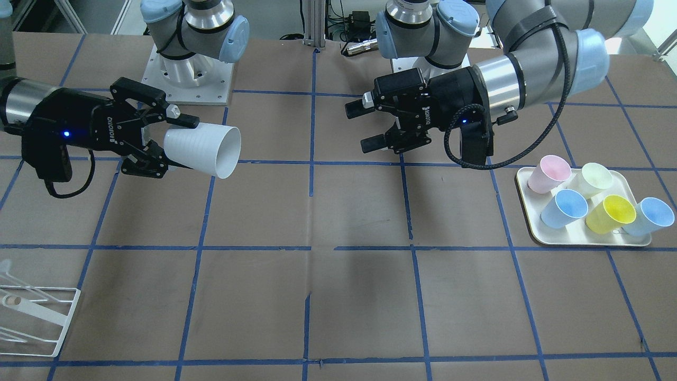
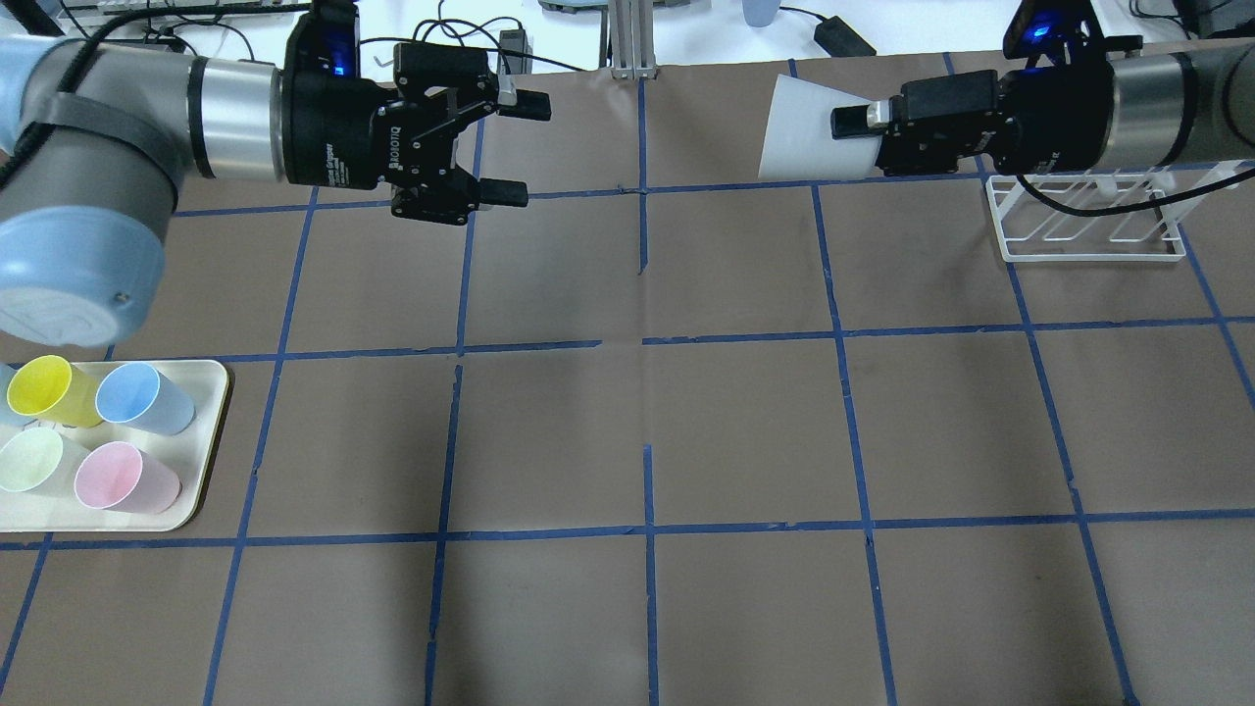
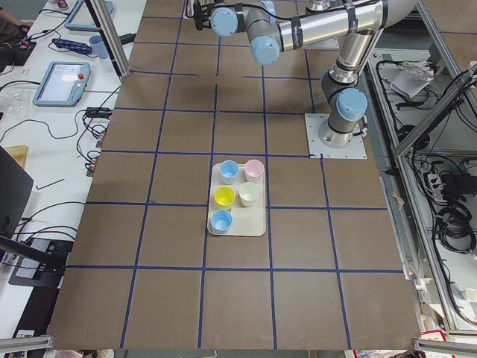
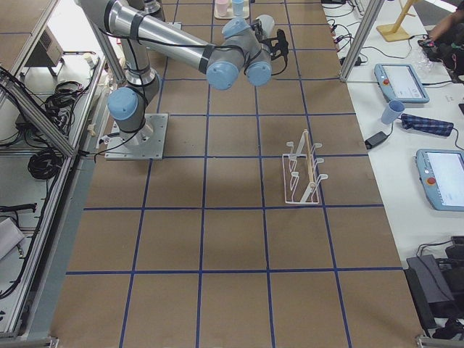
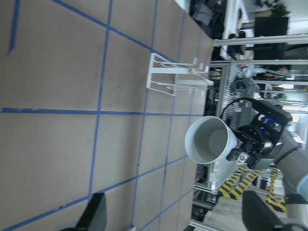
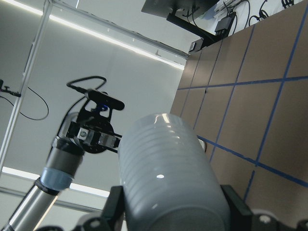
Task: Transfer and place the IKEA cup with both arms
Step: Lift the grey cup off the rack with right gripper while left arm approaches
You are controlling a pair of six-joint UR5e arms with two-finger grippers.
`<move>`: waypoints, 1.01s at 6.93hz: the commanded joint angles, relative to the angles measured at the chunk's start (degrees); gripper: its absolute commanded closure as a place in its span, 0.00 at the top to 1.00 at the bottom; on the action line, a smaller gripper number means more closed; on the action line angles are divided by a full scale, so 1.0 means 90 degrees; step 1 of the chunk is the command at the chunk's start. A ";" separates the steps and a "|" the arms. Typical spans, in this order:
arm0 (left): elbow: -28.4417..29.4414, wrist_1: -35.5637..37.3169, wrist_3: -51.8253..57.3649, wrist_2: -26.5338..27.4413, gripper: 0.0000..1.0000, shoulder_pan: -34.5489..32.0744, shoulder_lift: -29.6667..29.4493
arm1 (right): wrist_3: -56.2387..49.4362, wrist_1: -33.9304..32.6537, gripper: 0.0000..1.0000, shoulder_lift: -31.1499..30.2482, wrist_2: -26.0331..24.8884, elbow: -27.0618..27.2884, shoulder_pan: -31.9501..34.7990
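Standing nearest the front camera, the wire rack is probably the cup's goal. Farther back, high in the air on the rack's side of the table, the right gripper is closed on the base of the IKEA cup. The cup's mouth is turned sideways, I judge to suit a hand-over, and the left gripper, away from the rack's side, is wide open and holds nothing.

Fig. 1. I recorded a brown tabletop, gridded with blue tape, carrying a cream tray and a white wire rack.
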 commanded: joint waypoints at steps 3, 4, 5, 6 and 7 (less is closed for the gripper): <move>-0.0029 0.0722 -0.0338 -0.1104 1.00 -0.0267 -0.0852 | -0.0023 0.0872 0.39 -0.0122 0.1203 0.0019 0.0829; 0.0118 0.0722 -0.0407 -0.1076 1.00 -0.0364 -0.0960 | -0.0014 0.0882 0.39 -0.0112 0.1183 0.0028 0.0849; 0.0120 0.0722 -0.0427 -0.1105 1.00 -0.0443 -0.0962 | -0.0014 0.0901 0.40 -0.0112 0.1173 0.0096 0.0994; 0.0168 0.0732 -0.0602 -0.1115 1.00 -0.0511 -0.0962 | -0.0014 0.0863 0.40 -0.0112 0.1202 0.0155 0.1121; 0.0198 0.0732 -0.0642 -0.1115 1.00 -0.0560 -0.0991 | -0.0023 0.0843 0.40 -0.0112 0.1193 0.0175 0.1132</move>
